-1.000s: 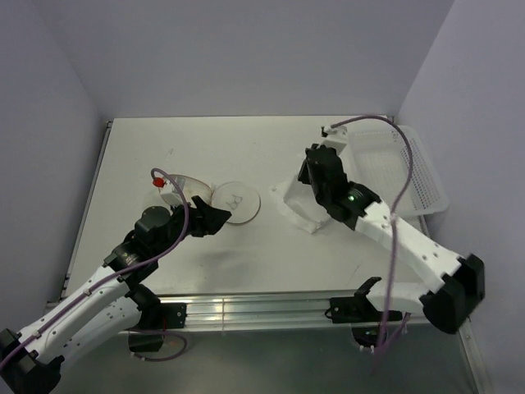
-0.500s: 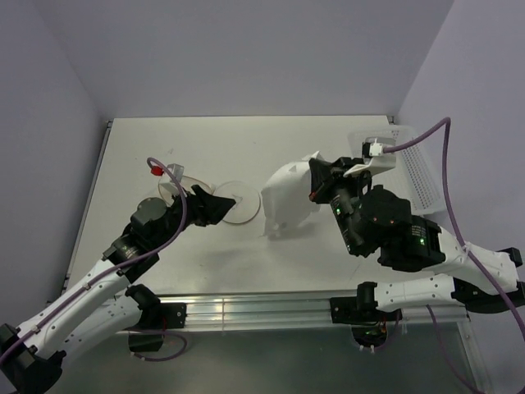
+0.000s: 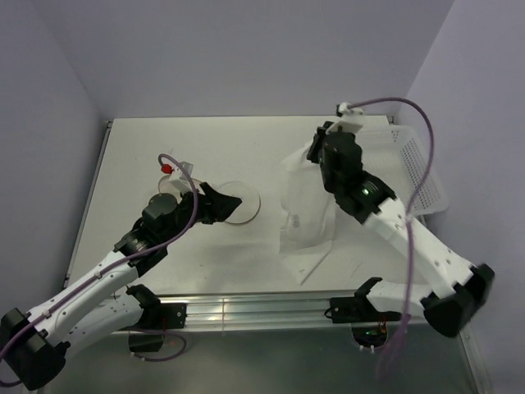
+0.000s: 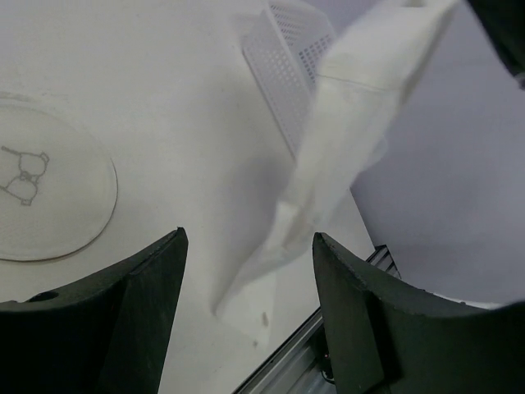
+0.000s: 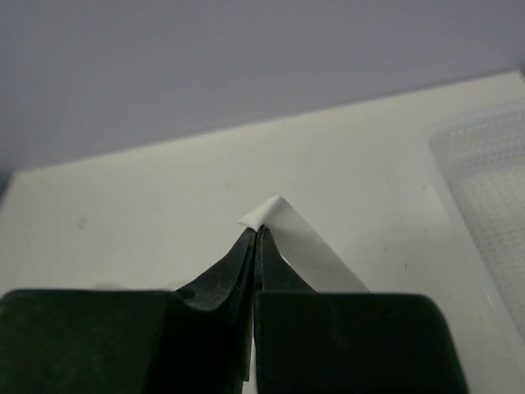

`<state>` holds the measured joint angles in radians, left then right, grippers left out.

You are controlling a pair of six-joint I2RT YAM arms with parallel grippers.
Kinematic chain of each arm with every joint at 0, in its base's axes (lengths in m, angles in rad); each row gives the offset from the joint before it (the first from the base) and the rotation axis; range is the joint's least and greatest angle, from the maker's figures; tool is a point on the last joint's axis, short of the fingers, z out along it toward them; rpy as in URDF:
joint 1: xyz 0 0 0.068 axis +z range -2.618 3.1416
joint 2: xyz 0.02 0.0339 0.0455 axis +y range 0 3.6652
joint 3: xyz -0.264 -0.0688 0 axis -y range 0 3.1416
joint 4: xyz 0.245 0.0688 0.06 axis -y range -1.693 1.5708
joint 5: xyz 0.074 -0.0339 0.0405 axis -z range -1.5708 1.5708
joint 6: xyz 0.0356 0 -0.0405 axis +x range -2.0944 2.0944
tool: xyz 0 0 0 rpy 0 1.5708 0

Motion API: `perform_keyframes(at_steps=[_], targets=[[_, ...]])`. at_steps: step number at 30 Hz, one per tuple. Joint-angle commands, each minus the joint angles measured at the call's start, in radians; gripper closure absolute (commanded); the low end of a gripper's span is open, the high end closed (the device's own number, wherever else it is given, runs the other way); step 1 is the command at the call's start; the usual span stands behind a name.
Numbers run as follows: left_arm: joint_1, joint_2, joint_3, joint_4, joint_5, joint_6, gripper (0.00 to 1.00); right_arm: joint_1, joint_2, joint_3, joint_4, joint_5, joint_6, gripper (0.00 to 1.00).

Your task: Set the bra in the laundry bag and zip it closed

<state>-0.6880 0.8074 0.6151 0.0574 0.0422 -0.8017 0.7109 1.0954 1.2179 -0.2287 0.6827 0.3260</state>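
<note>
Slowness helps: our right fingers [image 5: 230,271], clenched on the soft white fabric bra [image 3: 308,213] hanging over the bench [image 3: 164,139], should carry it to the round translucent mesh laundry bag [image 3: 242,203] beside our released left fingers [image 4: 139,320].

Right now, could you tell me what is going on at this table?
The right tool is shut on a corner of the bra and holds it up, so the garment hangs down over the table. The left tool is open by the laundry bag, which lies on the table, and grips nothing. The bra is not yet in the bag.
</note>
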Motion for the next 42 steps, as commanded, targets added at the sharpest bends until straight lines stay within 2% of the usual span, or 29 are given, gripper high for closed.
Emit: perform_keyframes(at_steps=[1,3,6,9,13,16,18,20,21,22,23,25,26,27,28,29,30,31,32,34,35,36,38,39,40,42], targets=[[-0.002,0.058,-0.009,0.071,0.024,-0.027,0.31,-0.175,0.19,-0.034,0.103,-0.292,0.041,1.0],[-0.002,0.094,-0.011,0.09,0.019,-0.033,0.3,-0.24,0.298,0.06,0.107,-0.318,0.03,1.0],[-0.002,0.145,0.0,0.11,0.01,-0.03,0.3,-0.298,0.592,0.214,0.094,-0.353,0.025,1.0],[-0.002,0.191,0.018,0.116,0.001,-0.027,0.3,-0.338,0.795,0.368,0.072,-0.42,0.045,1.0],[-0.004,0.213,0.012,0.114,-0.03,-0.027,0.3,-0.384,0.946,0.535,0.034,-0.471,0.064,1.0],[-0.004,0.226,0.011,0.113,-0.038,-0.021,0.3,-0.399,1.012,0.598,-0.003,-0.489,0.076,0.91],[-0.004,0.254,0.017,0.113,-0.038,-0.016,0.3,-0.404,1.017,0.606,-0.023,-0.503,0.085,0.91],[-0.004,0.291,0.031,0.124,-0.036,-0.014,0.3,-0.404,0.991,0.565,-0.012,-0.505,0.093,0.93],[-0.004,0.305,0.041,0.131,-0.036,-0.014,0.3,-0.404,0.956,0.537,0.002,-0.505,0.097,0.89],[-0.004,0.32,0.052,0.136,-0.036,-0.013,0.3,-0.406,0.943,0.513,0.002,-0.517,0.1,0.61],[-0.004,0.349,0.061,0.15,-0.036,-0.011,0.3,-0.407,0.922,0.511,-0.032,-0.518,0.102,0.41],[-0.005,0.381,0.086,0.171,-0.036,-0.013,0.3,-0.409,0.882,0.47,-0.052,-0.531,0.094,0.16],[-0.011,0.415,0.093,0.182,-0.036,-0.013,0.3,-0.409,0.812,0.438,-0.054,-0.541,0.096,0.15],[-0.018,0.43,0.11,0.188,-0.034,-0.014,0.31,-0.407,0.763,0.389,-0.037,-0.551,0.102,0.15],[-0.025,0.446,0.12,0.19,-0.031,-0.013,0.31,-0.406,0.712,0.253,-0.011,-0.552,0.111,0.15],[-0.056,0.472,0.135,0.193,-0.036,-0.004,0.32,-0.403,0.595,0.095,0.05,-0.563,0.14,0.15],[-0.073,0.484,0.143,0.19,-0.036,-0.004,0.32,-0.398,0.533,0.094,0.077,-0.566,0.154,0.15],[-0.088,0.493,0.15,0.183,-0.038,0.007,0.32,-0.392,0.474,-0.063,0.098,-0.562,0.166,0.16],[-0.114,0.512,0.158,0.18,-0.072,0.012,0.32,-0.383,0.363,-0.137,0.127,-0.524,0.191,0.18],[-0.136,0.539,0.172,0.185,-0.096,0.036,0.34,-0.366,0.276,-0.312,0.112,-0.511,0.215,0.26],[-0.154,0.552,0.175,0.196,-0.097,0.048,0.36,-0.363,0.205,-0.354,0.065,-0.503,0.228,0.29],[-0.169,0.564,0.186,0.225,-0.085,0.067,0.38,-0.355,0.164,-0.433,0.04,-0.485,0.232,0.39],[-0.244,0.613,0.199,0.261,-0.088,0.159,0.4,-0.34,0.027,-0.506,-0.027,-0.456,0.26,0.43],[-0.277,0.636,0.216,0.304,-0.091,0.203,0.41,-0.34,-0.027,-0.558,-0.043,-0.431,0.269,0.49],[-0.306,0.688,0.227,0.323,-0.093,0.285,0.41,-0.341,-0.078,-0.569,-0.06,-0.413,0.275,0.55],[-0.376,0.749,0.261,0.355,-0.084,0.35,0.41,-0.341,-0.231,-0.552,-0.107,-0.373,0.292,0.6]])
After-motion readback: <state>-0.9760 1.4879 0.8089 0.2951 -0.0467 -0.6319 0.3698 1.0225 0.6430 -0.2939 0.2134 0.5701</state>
